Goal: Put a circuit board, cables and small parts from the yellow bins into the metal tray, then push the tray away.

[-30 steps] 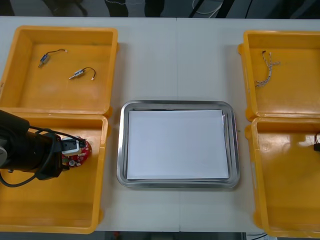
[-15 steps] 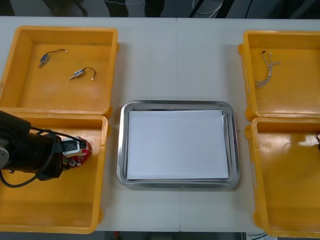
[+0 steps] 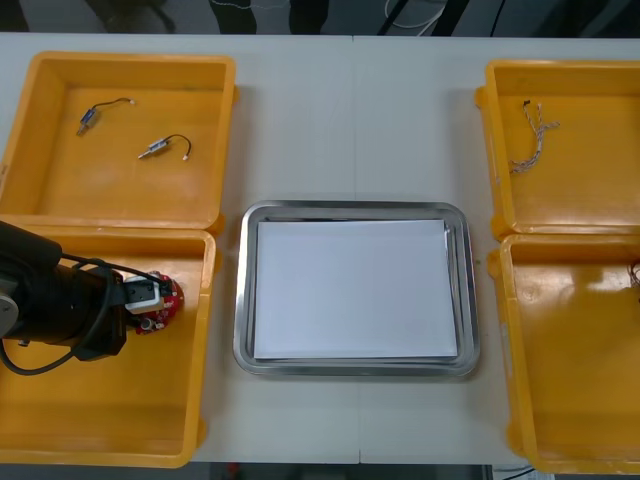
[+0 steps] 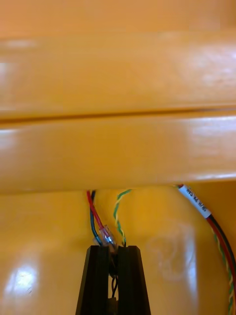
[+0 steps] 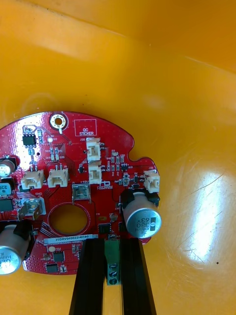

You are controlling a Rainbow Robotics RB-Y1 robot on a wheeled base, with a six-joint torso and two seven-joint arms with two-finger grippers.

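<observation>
We find the left gripper (image 3: 147, 297) down in the near left bin (image 3: 100, 420), toward its tray side. Its fingers are clamped on the edge of the board (image 5: 73, 187). From the left wrist we see them pinching a green block (image 5: 112, 268) at the board's rim. We cannot tell whether the board rests on the bin floor or is raised off it.

The right gripper (image 4: 113, 250) is low inside the near right bin (image 3: 560, 380), close to the wall. Its fingers are almost together, nipping the thin wires of the red and yellow cable (image 4: 98, 216), which runs on toward that wall.

Between the bins sits the tray (image 3: 241, 300), white inside. In the far left bin (image 3: 60, 190) we see two small metal parts (image 3: 165, 147) lying apart. The far right bin (image 3: 600, 200) holds the blue and white cable (image 3: 532, 140).
</observation>
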